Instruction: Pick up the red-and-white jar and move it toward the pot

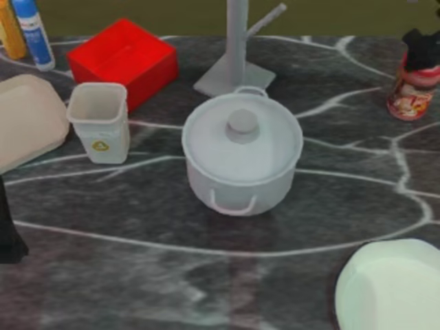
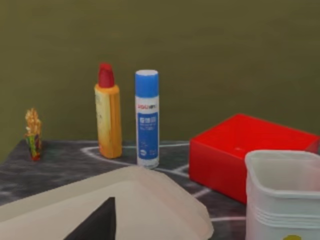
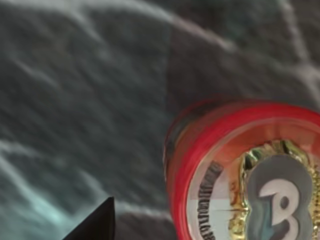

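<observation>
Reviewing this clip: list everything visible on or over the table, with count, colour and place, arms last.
red-and-white jar: 1, red lid and printed label, far right, under the right gripper.
pot: 1, pale grey-white, lidded, table centre.
red box: 1, red, open, back left.
small bin: 1, white, left of the pot.
grey stand: 1, grey, behind the pot.
spray can: 1, blue and white, back left corner.
yellow bottle: 1, yellow, red cap, beside the spray can.
small figurine: 1, multicoloured, seen only from the left wrist.
right gripper: black, over the jar.
left arm: black, at the left edge.
</observation>
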